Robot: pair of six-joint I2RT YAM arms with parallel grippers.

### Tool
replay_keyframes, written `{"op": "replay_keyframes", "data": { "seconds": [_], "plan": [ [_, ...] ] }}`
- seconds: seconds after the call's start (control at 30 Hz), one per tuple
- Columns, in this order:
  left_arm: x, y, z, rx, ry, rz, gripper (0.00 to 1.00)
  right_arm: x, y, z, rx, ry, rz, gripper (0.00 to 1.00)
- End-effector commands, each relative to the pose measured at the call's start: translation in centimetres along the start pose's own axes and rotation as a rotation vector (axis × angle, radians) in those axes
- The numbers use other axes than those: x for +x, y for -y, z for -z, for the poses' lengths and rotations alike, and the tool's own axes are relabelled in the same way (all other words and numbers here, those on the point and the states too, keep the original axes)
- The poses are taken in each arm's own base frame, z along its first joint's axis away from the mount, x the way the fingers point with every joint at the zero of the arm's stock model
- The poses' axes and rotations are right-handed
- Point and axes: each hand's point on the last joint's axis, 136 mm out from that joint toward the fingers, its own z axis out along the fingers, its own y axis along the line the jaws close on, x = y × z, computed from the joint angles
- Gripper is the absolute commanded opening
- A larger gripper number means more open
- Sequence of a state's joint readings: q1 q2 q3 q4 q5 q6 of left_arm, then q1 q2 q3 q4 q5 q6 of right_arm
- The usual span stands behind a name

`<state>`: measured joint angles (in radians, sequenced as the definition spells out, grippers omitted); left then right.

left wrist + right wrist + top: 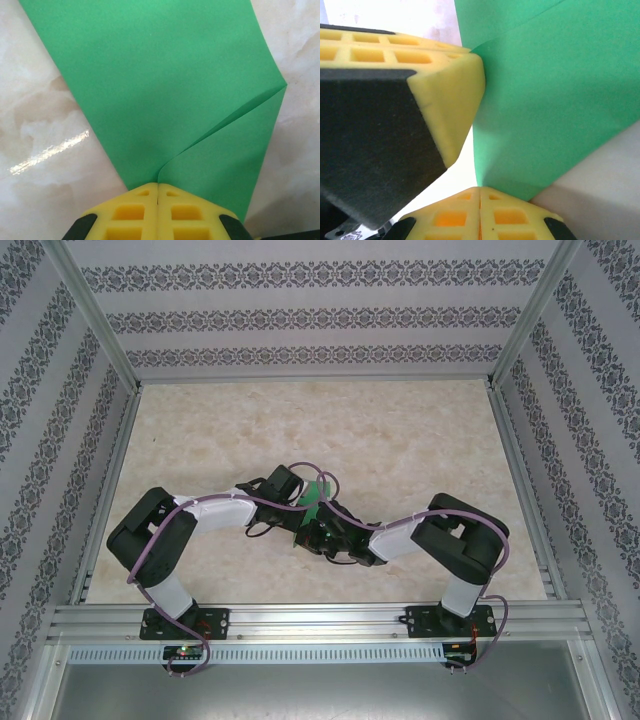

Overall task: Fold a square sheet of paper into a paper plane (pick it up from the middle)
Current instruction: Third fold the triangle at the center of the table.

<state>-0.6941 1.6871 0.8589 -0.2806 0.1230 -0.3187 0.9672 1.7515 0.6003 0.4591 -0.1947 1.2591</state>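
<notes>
The left tool (158,186) has its yellow moulded fingers (150,202), pocketed with square recesses, pressed flat together. They nip the near edge of a thin, smooth, bright green sheet of paper (150,85). From that pinch a soft crease runs up and to the right to a pointed corner, where one layer laps over the other.

The right tool (479,191) is likewise closed on the sheet's edge, its yellow tips meeting in a thin seam. Just up and to its left stands the left tool's yellow finger block with its matt black backing, its tip meeting the paper's fold.

Beyond the sheet lies the glossy, cream marbled bench (45,130), catching a streak of light. From above, both arms (215,512) crowd over the paper at mid-bench, covering most of it. Farther off rise walls (300,315) papered in grey patterned stripes, framed by aluminium posts (95,310).
</notes>
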Motion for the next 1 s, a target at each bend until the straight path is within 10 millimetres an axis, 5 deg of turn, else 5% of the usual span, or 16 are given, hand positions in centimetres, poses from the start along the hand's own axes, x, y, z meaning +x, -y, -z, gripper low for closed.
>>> {"op": "replay_keyframes", "data": {
  "seconds": [0.0,0.2,0.47,0.7,0.97],
  "plan": [
    [2.1,-1.5,-1.0,-0.041,-0.087,-0.001,0.00,0.1,-1.8,1.0,-0.038,0.011,0.033,0.08],
    [2.2,-1.4,-1.0,-0.039,-0.089,-0.001,0.00,1.3,-1.9,-0.3,-0.038,-0.040,0.031,0.08],
    [2.2,-1.5,-0.9,-0.041,-0.090,0.000,0.00,1.3,2.3,-1.1,0.134,-0.034,-0.035,0.07],
    [2.1,-1.4,-0.9,-0.038,-0.087,0.000,0.00,0.8,-0.2,0.3,0.080,-0.022,0.012,0.07],
    [1.7,-1.1,-0.5,-0.030,-0.076,-0.003,0.00,-3.8,-1.4,3.9,0.035,0.094,0.021,0.08]
  ]
}}
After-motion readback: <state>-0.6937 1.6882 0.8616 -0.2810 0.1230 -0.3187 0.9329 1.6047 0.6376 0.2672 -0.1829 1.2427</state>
